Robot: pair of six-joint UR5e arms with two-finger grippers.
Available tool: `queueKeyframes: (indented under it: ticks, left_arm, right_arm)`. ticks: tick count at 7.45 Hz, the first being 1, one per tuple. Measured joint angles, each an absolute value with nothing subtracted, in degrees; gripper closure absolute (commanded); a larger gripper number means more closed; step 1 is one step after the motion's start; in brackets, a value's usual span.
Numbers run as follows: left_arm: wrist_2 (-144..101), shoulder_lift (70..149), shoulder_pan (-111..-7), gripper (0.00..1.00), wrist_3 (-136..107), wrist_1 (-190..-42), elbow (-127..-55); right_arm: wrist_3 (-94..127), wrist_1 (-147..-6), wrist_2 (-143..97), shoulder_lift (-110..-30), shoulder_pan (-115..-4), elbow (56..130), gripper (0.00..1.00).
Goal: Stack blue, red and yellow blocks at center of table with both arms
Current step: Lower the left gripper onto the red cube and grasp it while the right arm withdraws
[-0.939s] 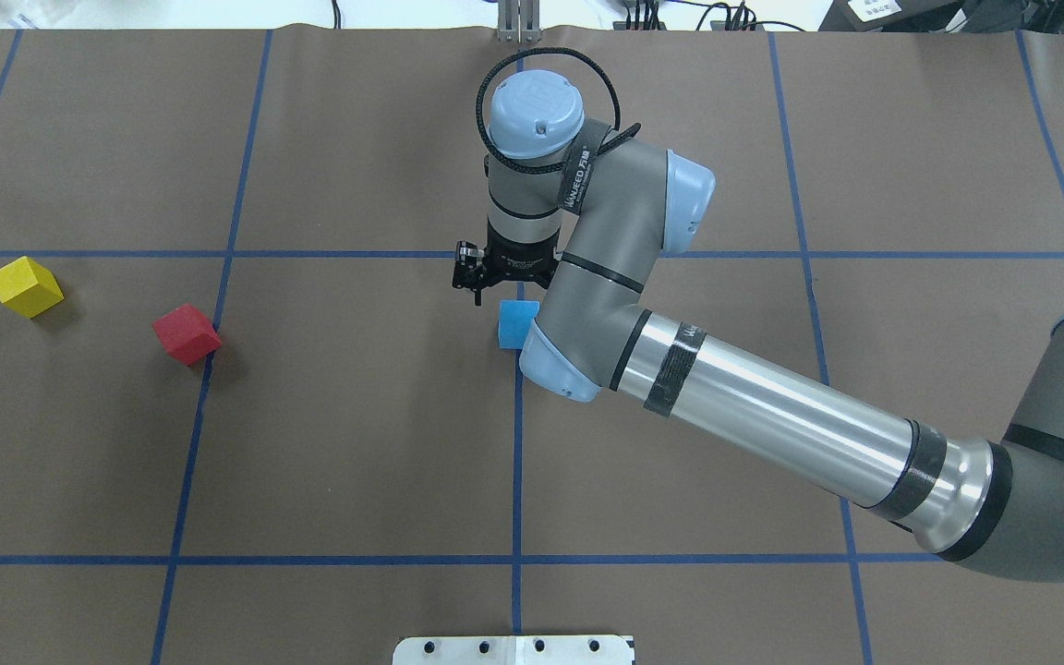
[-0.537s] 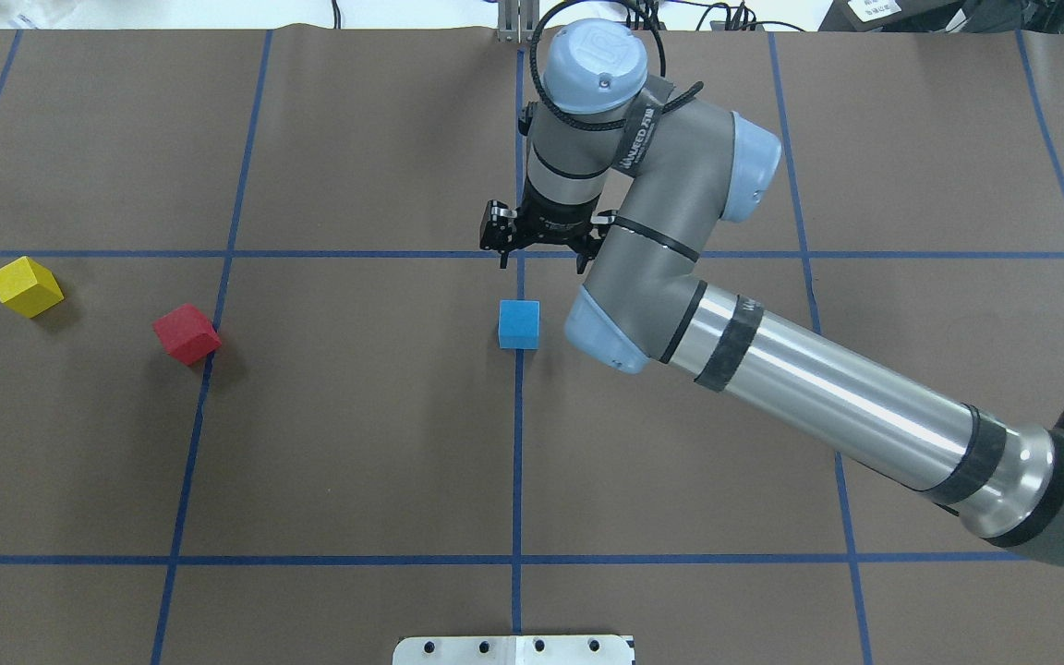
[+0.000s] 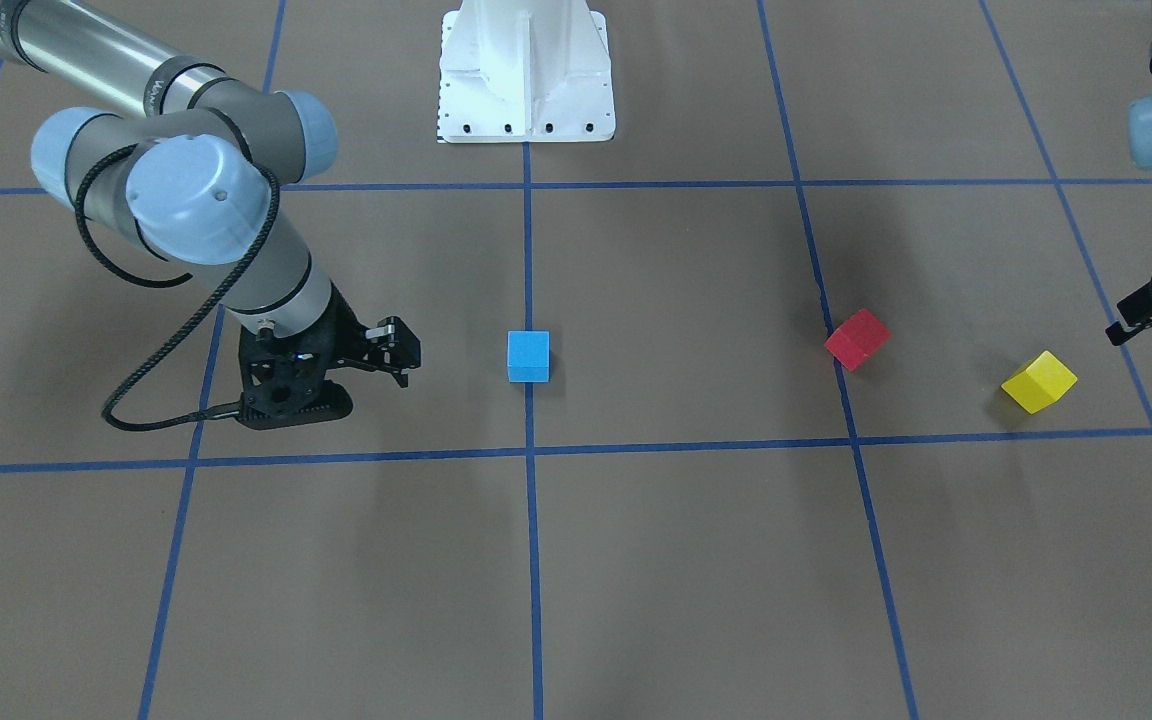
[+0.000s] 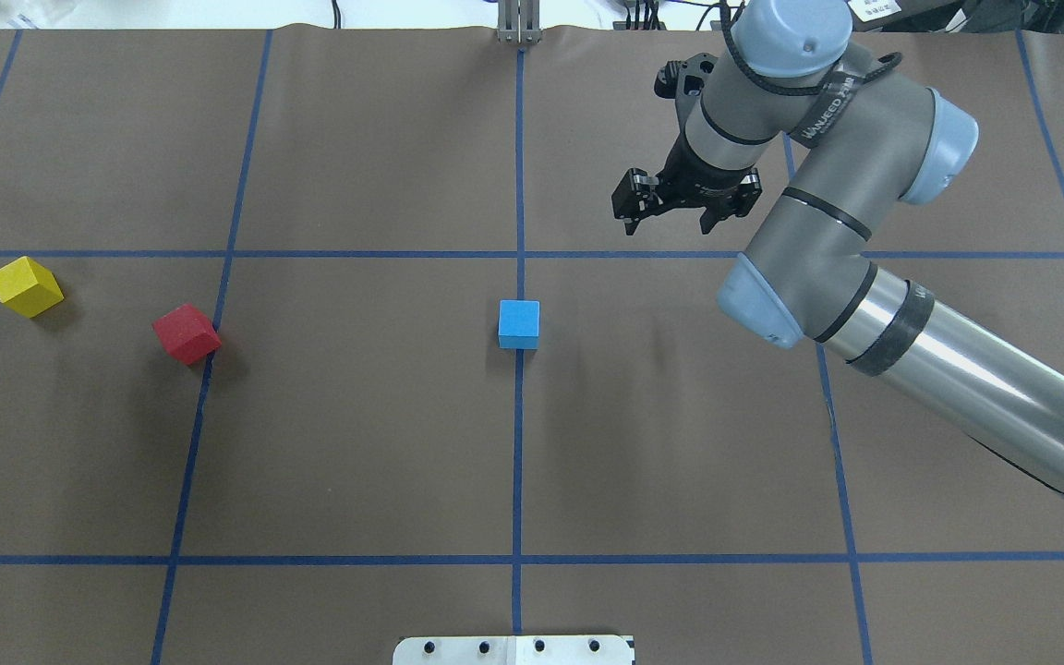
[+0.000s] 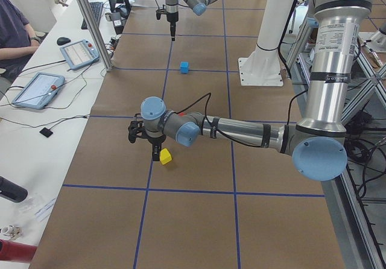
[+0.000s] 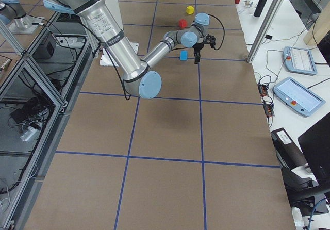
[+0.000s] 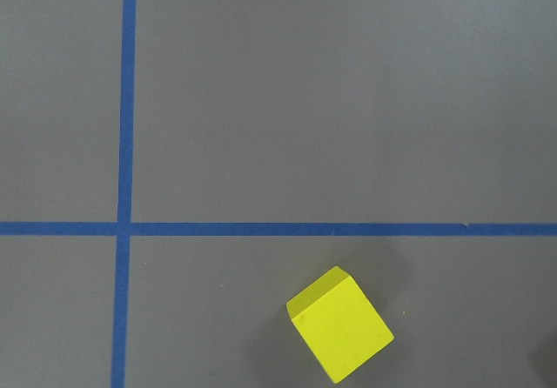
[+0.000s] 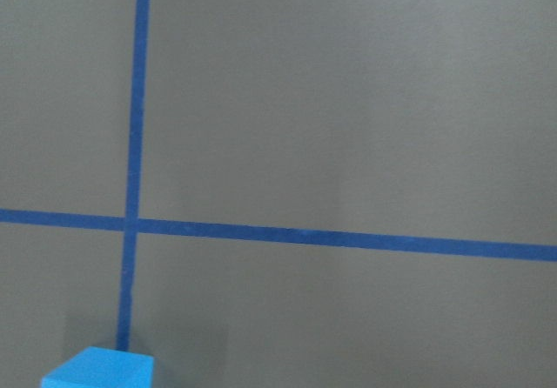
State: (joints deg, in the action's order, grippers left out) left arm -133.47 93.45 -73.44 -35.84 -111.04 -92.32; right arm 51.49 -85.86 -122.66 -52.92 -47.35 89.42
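Blocks: we judge them light, rigid and matte, best gripped across opposite flat faces. Overhead, the blue block sits square at the centre of the table. The red block and yellow block lie skewed at 9 o'clock. The right gripper is at 2 o'clock, wide and empty. The left gripper is near the yellow block, jaws apart.

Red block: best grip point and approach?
Come from straight above and pinch two opposite side faces of the red block. It lies flat but turned askew to the tape lines, so rotate the left tool to match; all sides are free.
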Motion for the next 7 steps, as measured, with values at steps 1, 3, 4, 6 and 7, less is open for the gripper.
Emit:
queueKeyframes:
  ticks: [1,3,4,6,7]
  left_arm:
    - [-131.8,93.4,-70.7,0.00,-42.4,-111.9,-94.4]
    - [-124.7,93.6,-61.2,0.00,-58.0,-112.1,-101.2]
    - [-120.6,94.2,-55.6,0.00,-65.4,-112.0,-103.4]
    - [-115.0,96.3,-47.8,0.00,-75.3,-111.8,-104.2]
    - [-113.5,97.2,-45.7,0.00,-77.5,-111.4,-104.1]
  right_arm:
    - [49.5,-85.9,-122.8,-54.4,-48.5,90.0,0.00]
    - [45.3,-85.9,-122.9,-57.6,-50.2,91.4,0.00]
    - [42.7,-85.8,-122.9,-59.1,-51.1,91.7,0.00]
    - [39.2,-85.5,-122.9,-61.2,-52.2,91.8,0.00]
    - [38.6,-85.4,-122.8,-61.7,-52.3,91.6,0.00]
